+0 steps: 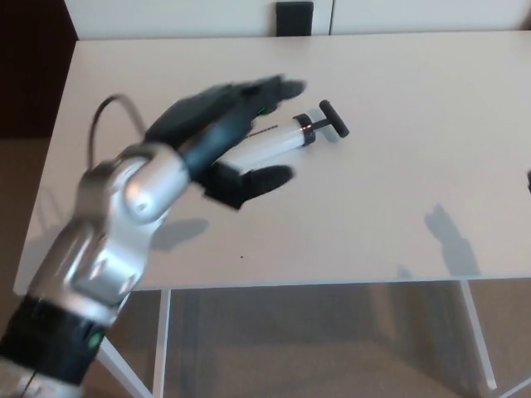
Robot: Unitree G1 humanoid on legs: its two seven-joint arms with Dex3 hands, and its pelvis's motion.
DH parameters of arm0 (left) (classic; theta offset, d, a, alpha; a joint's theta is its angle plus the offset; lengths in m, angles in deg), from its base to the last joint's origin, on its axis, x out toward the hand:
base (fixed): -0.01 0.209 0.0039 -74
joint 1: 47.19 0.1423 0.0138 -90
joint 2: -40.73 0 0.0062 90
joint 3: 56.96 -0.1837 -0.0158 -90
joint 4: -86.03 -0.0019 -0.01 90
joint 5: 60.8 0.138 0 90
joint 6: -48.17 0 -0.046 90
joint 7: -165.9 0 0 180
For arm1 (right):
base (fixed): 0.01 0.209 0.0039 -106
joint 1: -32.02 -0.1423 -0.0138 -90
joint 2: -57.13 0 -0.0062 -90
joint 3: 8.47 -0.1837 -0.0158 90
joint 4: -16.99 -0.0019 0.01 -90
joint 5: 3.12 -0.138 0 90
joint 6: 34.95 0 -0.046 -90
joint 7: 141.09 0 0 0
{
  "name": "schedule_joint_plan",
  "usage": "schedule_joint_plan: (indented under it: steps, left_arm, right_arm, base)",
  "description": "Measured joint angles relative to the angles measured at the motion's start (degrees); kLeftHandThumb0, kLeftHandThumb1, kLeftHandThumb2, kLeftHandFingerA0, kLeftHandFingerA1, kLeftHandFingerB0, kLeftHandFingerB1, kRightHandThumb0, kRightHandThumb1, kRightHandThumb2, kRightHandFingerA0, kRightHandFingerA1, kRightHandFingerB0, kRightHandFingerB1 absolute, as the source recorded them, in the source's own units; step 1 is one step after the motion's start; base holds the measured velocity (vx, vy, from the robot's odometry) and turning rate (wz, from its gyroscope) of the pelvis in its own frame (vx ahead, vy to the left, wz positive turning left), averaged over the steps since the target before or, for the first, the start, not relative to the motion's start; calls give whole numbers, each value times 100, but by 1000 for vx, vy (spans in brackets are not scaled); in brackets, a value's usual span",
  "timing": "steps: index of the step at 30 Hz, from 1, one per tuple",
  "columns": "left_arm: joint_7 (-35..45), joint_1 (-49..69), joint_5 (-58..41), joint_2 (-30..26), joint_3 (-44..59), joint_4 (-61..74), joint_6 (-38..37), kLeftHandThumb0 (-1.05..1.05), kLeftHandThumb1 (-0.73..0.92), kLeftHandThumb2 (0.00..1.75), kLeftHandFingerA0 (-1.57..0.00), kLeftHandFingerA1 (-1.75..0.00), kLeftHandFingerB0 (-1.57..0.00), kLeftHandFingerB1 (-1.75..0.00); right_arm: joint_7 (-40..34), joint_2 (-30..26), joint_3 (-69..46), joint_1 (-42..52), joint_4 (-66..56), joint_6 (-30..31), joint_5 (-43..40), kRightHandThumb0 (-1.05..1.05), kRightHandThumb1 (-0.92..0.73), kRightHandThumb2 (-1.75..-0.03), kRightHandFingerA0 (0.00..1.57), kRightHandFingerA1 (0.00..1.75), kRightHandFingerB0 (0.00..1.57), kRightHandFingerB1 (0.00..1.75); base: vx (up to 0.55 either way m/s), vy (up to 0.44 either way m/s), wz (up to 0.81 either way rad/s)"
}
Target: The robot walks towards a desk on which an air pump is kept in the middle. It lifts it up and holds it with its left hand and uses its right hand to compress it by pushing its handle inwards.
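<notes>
Office or lab-like room, plain white desk [398, 207] on thin metal legs, beige carpeted floor [332, 340], white wall panels behind

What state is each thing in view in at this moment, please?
air pump: on the desk, tilted, handle pulled out, pointing right.
left hand: open around the air pump's clear barrel.
hose: black, looping behind the left arm.
right hand: almost out of view.

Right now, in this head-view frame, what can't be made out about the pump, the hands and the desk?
- Air pump: the barrel's rear is covered by the left hand, which is motion-blurred.
- Right hand: cut off by the picture's right edge; its fingers cannot be read.
- Black hose: mostly hidden behind the left arm.
- Dark object beyond the desk: cropped by the top edge.
</notes>
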Motion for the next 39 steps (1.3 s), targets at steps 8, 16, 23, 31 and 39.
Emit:
schedule_joint_plan:
  steps: [8, 16, 23, 31, 39]
  left_arm:
    - [172, 1512, -623, -204, 1008, 570, -63, -101, 92, 75, -21, -46, -29, -42]
    - [554, 2950, -1351, -295, 2058, 752, -39, -78, 92, 68, -28, -42, -30, -35]
    - [832, 3936, -2030, -358, 3071, 1101, -53, -78, 92, 68, -28, -42, -30, -35]
    - [1319, 5217, -2769, -385, 4181, 1191, 34, -78, 92, 68, -28, -42, -30, -35]
    - [1722, 6129, -3365, -385, 5010, 1256, 118, -78, 92, 68, -28, -42, -30, -35]
  right_arm:
    - [87, 1, -371, 713, -317, -33, -78, -87, -90, -69, 29, 31, 18, 28]
    - [135, 10, -591, 1216, -433, -63, -122, -87, -84, -67, 27, 32, 20, 27]
    - [192, 48, -714, 1641, -557, -127, -160, -87, -84, -67, 27, 32, 20, 27]
    - [270, 144, -821, 2151, -731, -239, -216, -87, -84, -67, 27, 32, 20, 27]
    - [353, 204, -941, 2494, -902, -352, -233, -87, -84, -67, 27, 32, 20, 27]
  base:
    - [0, 0, 0]
    - [0, 0, 0]
    - [0, 0, 0]
    - [0, 0, 0]
    - [0, 0, 0]
